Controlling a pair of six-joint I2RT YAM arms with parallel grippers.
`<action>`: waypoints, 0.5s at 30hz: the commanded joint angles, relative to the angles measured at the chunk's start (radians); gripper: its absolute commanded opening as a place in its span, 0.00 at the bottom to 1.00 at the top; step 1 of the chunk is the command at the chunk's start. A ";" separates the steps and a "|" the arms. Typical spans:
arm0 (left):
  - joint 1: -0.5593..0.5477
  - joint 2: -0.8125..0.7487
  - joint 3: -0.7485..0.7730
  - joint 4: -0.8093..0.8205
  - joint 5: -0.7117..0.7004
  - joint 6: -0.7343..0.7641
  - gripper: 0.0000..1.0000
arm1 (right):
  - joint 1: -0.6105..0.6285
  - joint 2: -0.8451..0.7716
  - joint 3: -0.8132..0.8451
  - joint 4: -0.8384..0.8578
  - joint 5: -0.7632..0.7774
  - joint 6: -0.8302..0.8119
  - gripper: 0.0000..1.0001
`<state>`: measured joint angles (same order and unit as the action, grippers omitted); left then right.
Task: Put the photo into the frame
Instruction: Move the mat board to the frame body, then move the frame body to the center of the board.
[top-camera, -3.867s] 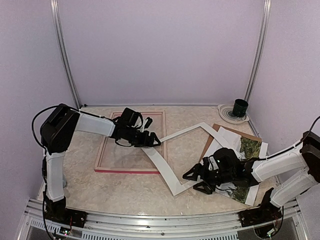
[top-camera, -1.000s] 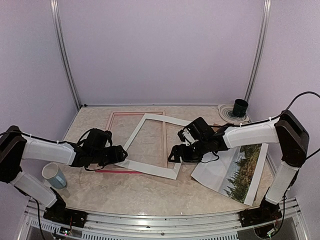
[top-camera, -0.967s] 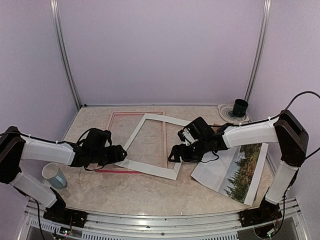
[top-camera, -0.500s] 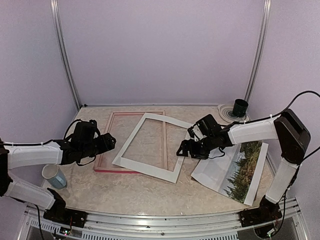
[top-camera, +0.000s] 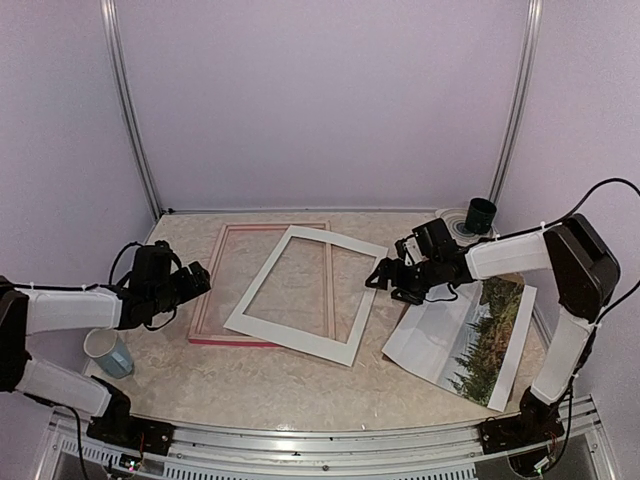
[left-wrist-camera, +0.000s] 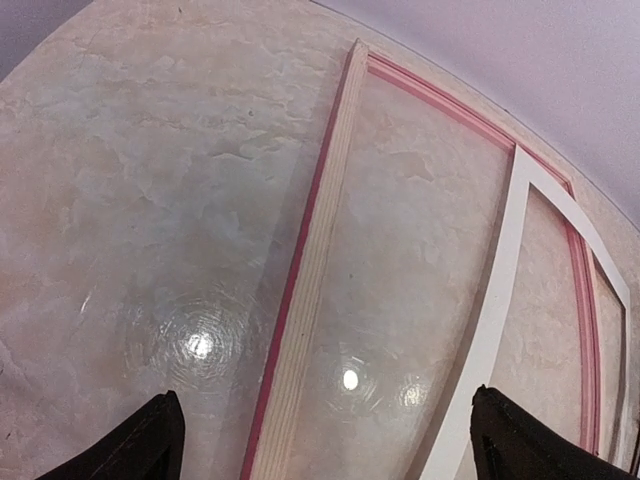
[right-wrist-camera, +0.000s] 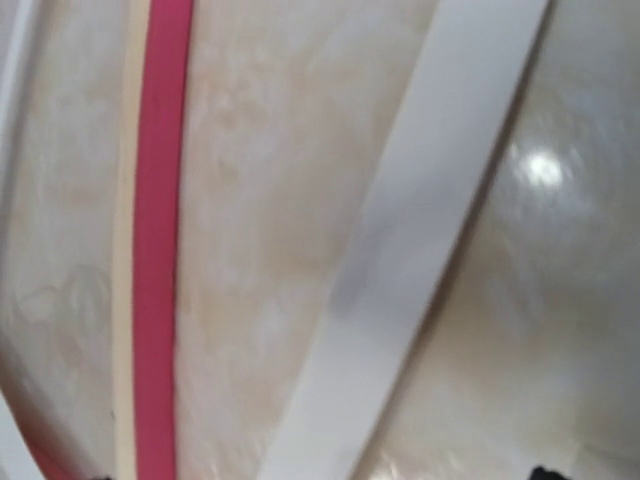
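The pink-red frame (top-camera: 208, 298) lies flat at the table's left-centre, pale wood side up. A white mat border (top-camera: 290, 343) rests askew across its right part. The photo (top-camera: 485, 335), dark trees under a pale sky, lies on white paper at the right. My left gripper (top-camera: 195, 280) hovers open just left of the frame, nothing between its fingertips (left-wrist-camera: 150, 445). The left wrist view shows the frame's left rail (left-wrist-camera: 310, 290) and the mat (left-wrist-camera: 500, 300). My right gripper (top-camera: 385, 280) stands open beside the mat's right edge, holding nothing. The right wrist view shows a pink rail (right-wrist-camera: 160, 250) and a mat strip (right-wrist-camera: 420, 230).
A pale blue cup (top-camera: 105, 352) stands near the front left, beside my left arm. At the back right corner a dark green cup (top-camera: 481, 215) sits on a round plate. A brown board edge shows under the white paper (top-camera: 420, 340).
My left gripper moved away from the mat, opened wider and drew back to the left. My right gripper moved toward the back of the table. The mat now lies flat across the frame.
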<state>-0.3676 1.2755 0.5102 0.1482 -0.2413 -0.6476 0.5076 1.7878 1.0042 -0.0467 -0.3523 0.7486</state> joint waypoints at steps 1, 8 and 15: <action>0.047 0.009 -0.051 0.151 0.062 0.047 0.99 | -0.014 0.067 0.032 0.097 -0.069 0.068 0.89; 0.091 0.048 -0.083 0.254 0.128 0.055 0.99 | -0.013 0.128 0.049 0.144 -0.094 0.152 0.88; 0.100 0.161 -0.015 0.210 0.101 0.072 0.91 | -0.014 0.142 0.065 0.153 -0.101 0.172 0.88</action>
<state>-0.2756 1.3857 0.4438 0.3584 -0.1349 -0.6075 0.5007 1.9095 1.0439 0.0841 -0.4366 0.8932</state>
